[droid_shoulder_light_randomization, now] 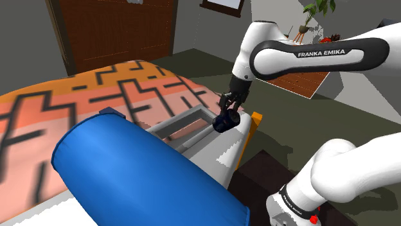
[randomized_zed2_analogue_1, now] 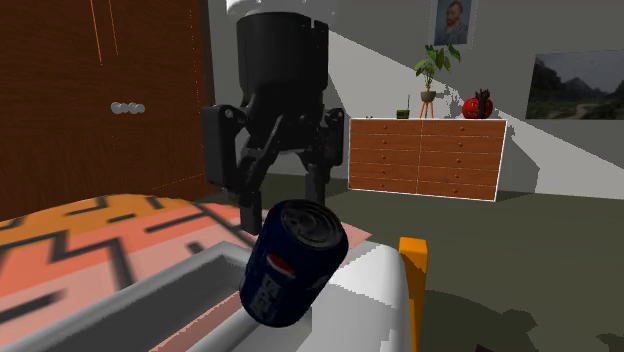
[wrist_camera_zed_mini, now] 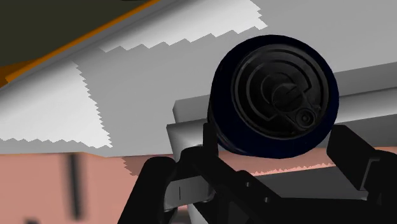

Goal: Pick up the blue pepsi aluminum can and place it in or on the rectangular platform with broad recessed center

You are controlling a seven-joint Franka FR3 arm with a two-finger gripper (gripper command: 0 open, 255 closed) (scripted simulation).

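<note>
Wrist view: can (wrist_camera_zed_mini: 273, 95) clasped within the gripper (wrist_camera_zed_mini: 275, 132).

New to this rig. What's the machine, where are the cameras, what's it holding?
It is one white robot arm with a black two-finger gripper. The shoulder view looks from beside its stand, the second exterior view faces the gripper up close, and the wrist view looks along the fingers. The gripper clasps a dark blue Pepsi can, tilted, in the air near a grey tray with a sunken middle. The tray sits on an orange and pink patterned surface. A big blue cylinder lies nearer the shoulder camera.
</note>
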